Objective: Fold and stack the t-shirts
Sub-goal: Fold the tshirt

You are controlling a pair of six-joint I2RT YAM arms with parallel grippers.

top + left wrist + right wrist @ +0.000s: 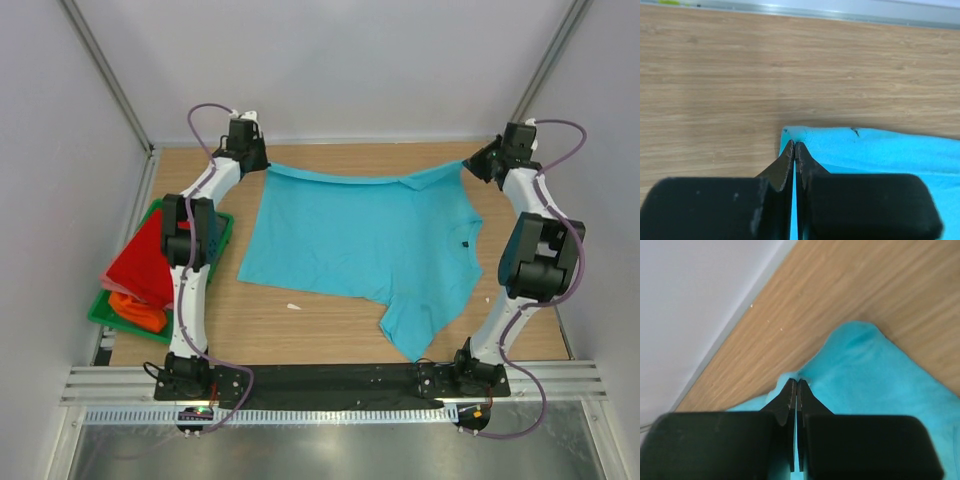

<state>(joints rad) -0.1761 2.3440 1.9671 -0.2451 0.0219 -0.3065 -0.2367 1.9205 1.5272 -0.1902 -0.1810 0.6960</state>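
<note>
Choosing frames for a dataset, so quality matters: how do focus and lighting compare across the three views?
Top external: sharp, evenly lit, faint shadow beside the turquoise t-shirt. Left wrist: table grain fairly crisp, left gripper close and soft, pale glare at the far edge. Right wrist: softest, grain smeared, right gripper blurred near the lens.

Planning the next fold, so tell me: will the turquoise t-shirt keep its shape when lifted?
Probably not. The turquoise t-shirt looks floppy: its far edge sags between the left gripper and right gripper, both shut on it. Thin cloth, so likely light, and it should drape rather than slide stiffly.
</note>
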